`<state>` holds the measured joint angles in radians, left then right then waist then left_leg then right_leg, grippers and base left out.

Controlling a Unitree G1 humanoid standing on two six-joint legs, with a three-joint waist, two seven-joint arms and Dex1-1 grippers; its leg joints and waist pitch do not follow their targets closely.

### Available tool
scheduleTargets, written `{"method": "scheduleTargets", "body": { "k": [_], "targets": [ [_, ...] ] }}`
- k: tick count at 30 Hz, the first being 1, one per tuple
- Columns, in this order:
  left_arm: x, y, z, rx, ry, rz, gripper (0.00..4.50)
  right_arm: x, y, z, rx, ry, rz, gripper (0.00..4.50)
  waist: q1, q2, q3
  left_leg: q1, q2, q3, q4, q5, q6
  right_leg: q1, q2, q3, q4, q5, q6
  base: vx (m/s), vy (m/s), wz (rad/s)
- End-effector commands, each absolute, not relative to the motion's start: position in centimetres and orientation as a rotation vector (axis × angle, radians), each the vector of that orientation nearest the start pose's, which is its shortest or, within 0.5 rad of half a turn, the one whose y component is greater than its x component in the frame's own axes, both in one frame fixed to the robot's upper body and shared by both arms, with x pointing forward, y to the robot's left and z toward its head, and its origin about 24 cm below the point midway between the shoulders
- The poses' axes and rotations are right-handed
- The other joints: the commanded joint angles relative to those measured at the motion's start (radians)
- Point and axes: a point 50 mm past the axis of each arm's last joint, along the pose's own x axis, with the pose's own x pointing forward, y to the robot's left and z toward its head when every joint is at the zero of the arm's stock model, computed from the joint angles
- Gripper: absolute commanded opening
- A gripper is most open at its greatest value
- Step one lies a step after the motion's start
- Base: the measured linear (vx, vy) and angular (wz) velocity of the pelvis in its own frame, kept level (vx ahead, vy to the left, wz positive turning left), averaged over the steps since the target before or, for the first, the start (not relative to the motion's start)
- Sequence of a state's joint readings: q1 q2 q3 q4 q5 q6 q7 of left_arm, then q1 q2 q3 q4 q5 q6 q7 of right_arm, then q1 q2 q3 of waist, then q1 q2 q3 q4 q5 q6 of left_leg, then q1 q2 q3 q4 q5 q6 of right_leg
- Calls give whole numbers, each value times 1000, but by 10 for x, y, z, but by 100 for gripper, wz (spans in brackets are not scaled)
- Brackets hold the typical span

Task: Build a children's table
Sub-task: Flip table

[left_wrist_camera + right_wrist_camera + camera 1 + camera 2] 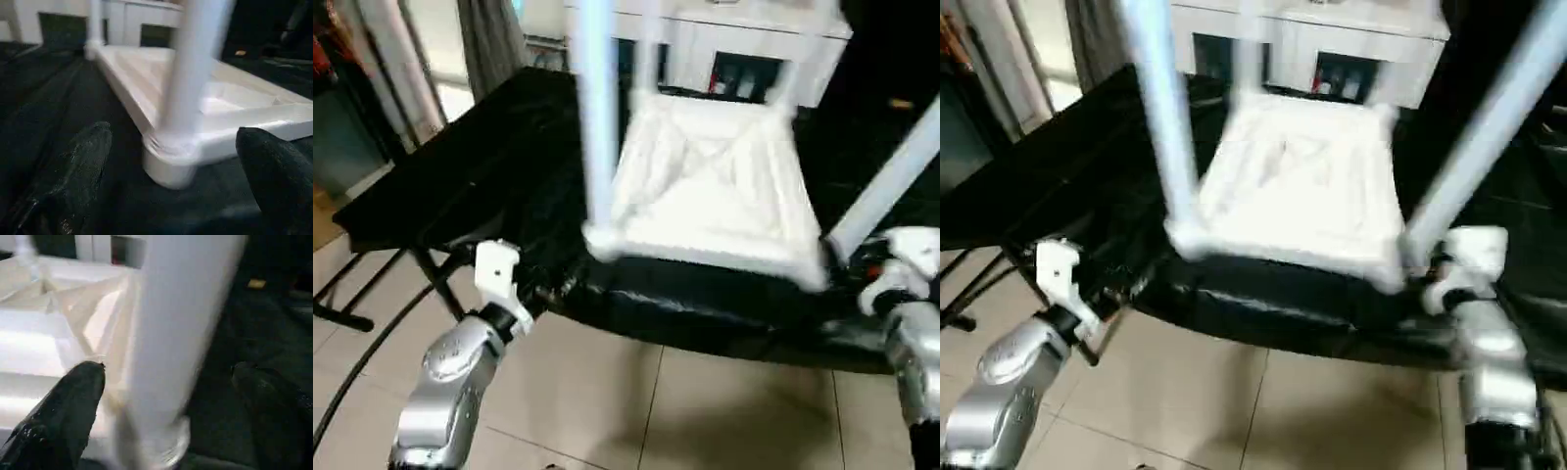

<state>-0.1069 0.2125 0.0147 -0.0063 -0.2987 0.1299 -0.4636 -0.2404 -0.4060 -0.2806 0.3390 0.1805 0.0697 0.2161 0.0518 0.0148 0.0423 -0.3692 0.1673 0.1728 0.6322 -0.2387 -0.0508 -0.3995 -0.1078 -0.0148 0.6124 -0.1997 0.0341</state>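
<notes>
Both grippers gape wide, empty: left gripper faces the children's table's near-left leg; right gripper straddles the near-right leg.

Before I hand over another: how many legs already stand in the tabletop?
4: near-left leg, near-right leg, far-left leg, far-right leg, one at each tabletop corner.

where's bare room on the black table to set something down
The widest bare stretch of the black table is to the robot's left of the upturned white top, out to the table's left edge. A narrower strip lies to its right. The near edge is crowded: both open hands, left and right, sit at the two near legs.
</notes>
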Motion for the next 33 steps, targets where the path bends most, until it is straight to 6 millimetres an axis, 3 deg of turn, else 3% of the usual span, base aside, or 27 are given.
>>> {"method": "scheduleTargets", "body": {
  "k": [1,2,7,11,14,15,17,18,19,21,24,28,29,30,33],
  "targets": [
    [271,160,65,-76,8,-483,446,292,-284,64,-135,90,-93,450,2,-7,-52,0,33,-8,-92,-101,48,49,-16,12,-59,-26,-222,0,0,0],
    [275,157,68,-82,-4,-483,446,296,-274,65,-117,66,-46,450,-2,-9,-54,0,34,-7,-90,-99,55,49,-16,12,-59,-30,-227,0,0,0],
    [276,133,83,-137,-48,-590,446,302,-240,66,-26,10,92,450,-7,3,-58,1,41,-7,-86,-61,77,46,-16,14,-49,26,-270,0,0,0],
    [270,123,81,-151,-30,-643,446,300,-232,67,0,-29,89,450,0,1,-59,5,43,-4,-83,-32,85,45,-12,14,-46,71,-287,0,0,0],
    [260,119,77,-178,-15,-703,446,293,-219,69,37,-63,168,450,6,4,-56,6,45,-3,-87,-57,85,44,-11,16,-49,49,-275,0,0,0],
    [256,119,76,-187,-7,-729,446,290,-206,68,52,-62,251,450,7,9,-56,7,44,-3,-89,-74,77,43,-9,15,-50,32,-270,0,0,0],
    [253,120,73,-178,10,-745,446,286,-188,65,52,-45,367,450,6,9,-52,6,48,-5,-95,-120,62,42,-9,16,-55,-10,-256,0,0,0],
    [254,121,72,-163,19,-740,446,285,-180,64,40,-37,410,450,5,9,-51,7,47,-5,-96,-131,55,41,-9,16,-57,-24,-251,0,0,0],
    [256,121,71,-153,29,-727,446,284,-172,61,37,-28,448,450,3,0,-48,6,48,-5,-100,-161,44,40,-8,16,-61,-65,-244,0,0,0],
    [264,121,71,-131,41,-681,446,284,-168,60,47,-22,455,450,3,2,-47,9,49,-5,-106,-200,17,36,-11,19,-67,-131,-224,0,0,0],
    [276,118,71,-109,51,-629,446,282,-165,61,57,-20,497,450,8,0,-47,16,47,-2,-105,-195,9,30,-8,22,-70,-130,-213,0,0,0],
    [294,106,78,-112,30,-624,446,278,-171,64,22,-8,544,450,13,-1,-55,6,42,-6,-97,-99,20,43,-10,21,-59,-25,-203,0,0,0],
    [296,104,79,-113,27,-620,446,278,-173,64,17,-6,540,450,12,-3,-56,3,41,-6,-94,-78,27,45,-11,21,-56,7,-212,0,0,0],
    [301,101,82,-121,15,-622,446,278,-178,63,5,1,524,450,12,2,-58,3,40,-6,-92,-66,31,46,-11,20,-54,25,-218,0,0,0],
    [309,92,91,-156,-18,-636,446,277,-185,62,-11,16,492,450,12,-6,-60,0,38,-4,-87,-35,60,50,-13,19,-52,60,-244,0,0,0]
  ]
}}
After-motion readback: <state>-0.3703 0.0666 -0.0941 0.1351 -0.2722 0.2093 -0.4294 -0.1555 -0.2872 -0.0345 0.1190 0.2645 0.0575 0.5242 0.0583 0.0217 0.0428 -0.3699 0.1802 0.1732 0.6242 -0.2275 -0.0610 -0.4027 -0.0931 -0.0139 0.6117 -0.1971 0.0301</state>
